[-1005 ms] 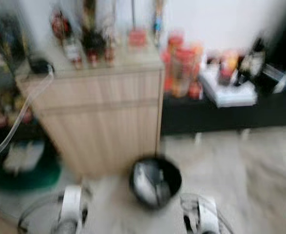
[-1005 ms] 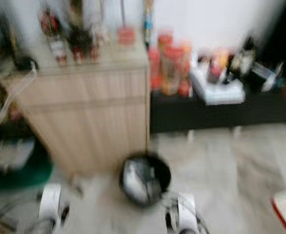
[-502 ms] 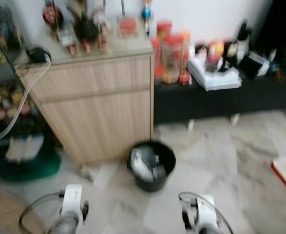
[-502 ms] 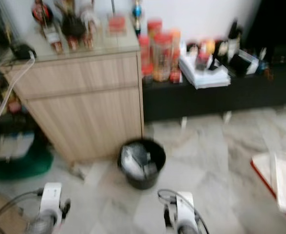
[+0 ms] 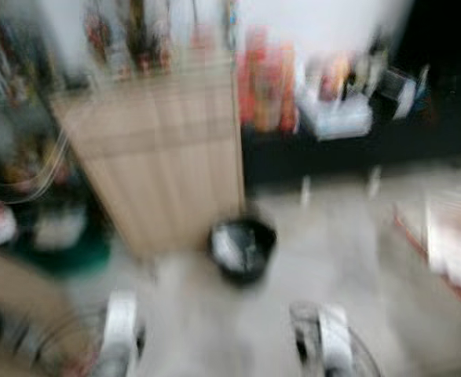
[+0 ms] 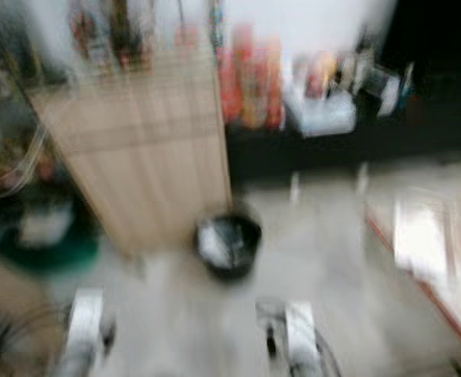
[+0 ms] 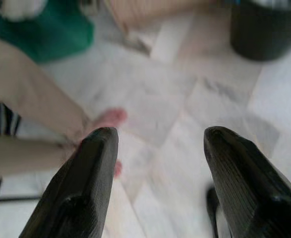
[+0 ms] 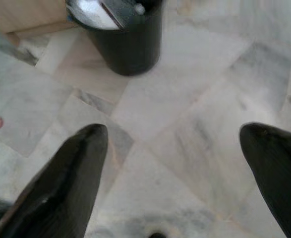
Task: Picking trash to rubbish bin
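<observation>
since half a second ago the whole head view has swung and smeared with motion blur: the wooden cabinet (image 5: 163, 149) sits slightly higher in the frame and more of the red-edged thing (image 6: 418, 243) on the floor at the right has come into sight, which reads as the camera turning, not the things moving. the black rubbish bin (image 5: 242, 247) stands on the marble floor (image 8: 195, 99) just in front of the cabinet's corner, already holding pale, silvery rubbish.

risk, as i judge it: a person's bare foot (image 7: 105, 121) and leg are on the floor close to the left gripper (image 7: 157, 148), so a step or a swing of that arm while the view is this blurred could bump them. the bin is light-looking and near the robot's path, and walking on blind could also knock it over.

left gripper: fingers spread apart, nothing between them, touching nothing, hanging above the tiles. right gripper (image 8: 177, 144): fingers spread wide, empty as well, pointing down at the floor with the bin ahead of it. no loose trash can be made out on the floor.
</observation>
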Tool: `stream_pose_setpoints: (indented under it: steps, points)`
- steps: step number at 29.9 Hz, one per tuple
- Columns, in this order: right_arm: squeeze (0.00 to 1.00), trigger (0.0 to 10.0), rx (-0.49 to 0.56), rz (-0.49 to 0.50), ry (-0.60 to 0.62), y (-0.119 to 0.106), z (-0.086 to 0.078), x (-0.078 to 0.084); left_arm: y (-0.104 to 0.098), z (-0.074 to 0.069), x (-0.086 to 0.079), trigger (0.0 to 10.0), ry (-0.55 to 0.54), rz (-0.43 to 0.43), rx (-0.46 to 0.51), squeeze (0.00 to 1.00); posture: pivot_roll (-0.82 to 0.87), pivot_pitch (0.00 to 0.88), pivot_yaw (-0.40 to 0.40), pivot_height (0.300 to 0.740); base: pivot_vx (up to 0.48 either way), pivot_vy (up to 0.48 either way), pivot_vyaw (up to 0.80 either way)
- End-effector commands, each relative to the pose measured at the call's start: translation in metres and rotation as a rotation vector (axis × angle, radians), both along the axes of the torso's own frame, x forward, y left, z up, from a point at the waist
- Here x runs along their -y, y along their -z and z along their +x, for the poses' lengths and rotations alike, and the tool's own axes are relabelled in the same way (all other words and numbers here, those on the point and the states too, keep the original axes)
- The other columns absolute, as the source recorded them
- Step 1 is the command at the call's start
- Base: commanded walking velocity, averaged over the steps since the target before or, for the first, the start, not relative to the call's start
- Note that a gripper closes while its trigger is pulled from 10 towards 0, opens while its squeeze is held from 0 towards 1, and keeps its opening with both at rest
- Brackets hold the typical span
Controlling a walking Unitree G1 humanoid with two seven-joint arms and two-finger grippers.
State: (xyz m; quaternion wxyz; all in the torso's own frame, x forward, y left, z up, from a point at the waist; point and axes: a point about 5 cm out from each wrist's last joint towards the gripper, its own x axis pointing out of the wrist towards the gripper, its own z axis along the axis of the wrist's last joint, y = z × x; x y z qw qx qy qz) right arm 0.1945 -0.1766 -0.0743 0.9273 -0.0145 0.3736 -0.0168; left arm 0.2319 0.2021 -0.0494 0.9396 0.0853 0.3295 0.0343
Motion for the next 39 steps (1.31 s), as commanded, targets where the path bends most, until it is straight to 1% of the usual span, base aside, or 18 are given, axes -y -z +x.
stream_pose_setpoints:
  steps: [1,3,5,7,8,9,10,11,12,15,16,19,21,22,26,29,32,39]
  points:
    - [0.00,10.0,0.089,-0.008,-0.061,-0.013,0.021,-0.009,-0.022,0.028,0.003,10.0,0.065,0.040,0.124,0.00,-0.08,0.000,0.038,0.740,0.000,0.000,0.00]
    - [0.00,10.0,0.181,-0.007,-0.084,-0.027,0.041,-0.012,-0.038,0.045,0.016,10.0,0.141,0.046,0.214,0.00,-0.08,0.000,0.038,0.740,0.000,0.000,0.00]
    - [0.00,10.0,0.224,-0.007,-0.091,-0.034,0.050,-0.014,-0.046,0.054,0.021,10.0,0.164,0.046,0.257,0.00,-0.08,0.000,0.038,0.740,0.000,0.000,0.00]
    - [0.00,10.0,0.308,-0.002,-0.107,-0.050,0.068,-0.017,-0.061,0.068,0.029,10.0,0.178,0.027,0.327,0.00,-0.08,0.000,0.039,0.740,0.000,0.000,0.00]
    - [0.00,10.0,0.374,0.005,-0.124,-0.062,0.081,-0.021,-0.071,0.077,0.033,10.0,0.185,0.019,0.374,0.00,-0.08,0.000,0.041,0.740,0.000,0.000,0.00]
    - [0.00,10.0,0.374,0.005,-0.124,-0.062,0.081,-0.021,-0.071,0.077,0.033,10.0,0.185,0.019,0.374,0.00,-0.08,0.000,0.041,0.740,0.000,0.000,0.00]
    - [0.00,10.0,0.422,0.011,-0.135,-0.071,0.089,-0.024,-0.078,0.083,0.035,10.0,0.182,0.012,0.406,0.00,-0.08,0.000,0.044,0.740,0.000,0.000,0.00]
    - [0.00,10.0,0.529,0.033,-0.149,-0.091,0.105,-0.030,-0.092,0.093,0.038,10.0,0.169,-0.008,0.471,0.00,-0.09,0.000,0.048,0.740,0.000,0.000,0.00]
    - [0.00,10.0,0.598,0.045,-0.156,-0.104,0.114,-0.034,-0.102,0.099,0.040,10.0,0.168,-0.015,0.514,0.00,-0.09,0.000,0.049,0.740,0.000,0.000,0.00]
    - [0.00,10.0,0.748,0.060,-0.173,-0.135,0.132,-0.041,-0.123,0.111,0.042,10.0,0.158,-0.025,0.613,0.00,-0.09,0.000,0.051,0.740,0.000,0.000,0.00]
    - [0.00,10.0,0.817,0.070,-0.175,-0.151,0.140,-0.044,-0.134,0.117,0.041,10.0,0.135,-0.045,0.655,0.00,-0.09,0.000,0.051,0.740,0.000,0.000,0.00]
    - [0.00,10.0,0.838,0.074,-0.175,-0.155,0.142,-0.045,-0.137,0.119,0.041,10.0,0.128,-0.052,0.667,0.00,-0.09,0.000,0.051,0.740,0.000,0.000,0.00]
    - [0.00,10.0,0.910,0.099,-0.179,-0.175,0.152,-0.051,-0.156,0.128,0.043,10.0,0.081,-0.075,0.748,0.00,-0.08,0.000,0.058,0.740,0.000,0.000,0.00]
    - [0.00,10.0,0.961,0.125,-0.186,-0.188,0.158,-0.057,-0.171,0.134,0.047,10.0,0.053,-0.098,0.807,0.00,-0.08,0.000,0.060,0.740,0.000,0.000,0.00]
    - [0.00,10.0,0.986,0.138,-0.183,-0.195,0.160,-0.062,-0.181,0.137,0.051,10.0,0.069,-0.093,0.851,0.00,-0.08,0.000,0.064,0.740,0.000,0.000,0.00]
    - [0.00,10.0,1.020,0.153,-0.181,-0.201,0.160,-0.068,-0.201,0.142,0.057,10.0,0.116,-0.055,0.935,0.00,-0.10,0.000,0.075,0.740,0.000,0.000,0.00]
    - [0.00,10.0,1.015,0.149,-0.178,-0.200,0.159,-0.067,-0.205,0.142,0.055,10.0,0.117,-0.049,0.957,0.00,-0.10,0.000,0.078,0.740,0.000,0.000,0.00]
    - [0.00,10.0,1.007,0.129,-0.151,-0.195,0.157,-0.058,-0.192,0.136,0.049,10.0,0.108,-0.031,0.931,0.00,-0.11,0.000,0.080,0.740,0.000,0.000,-0.58]
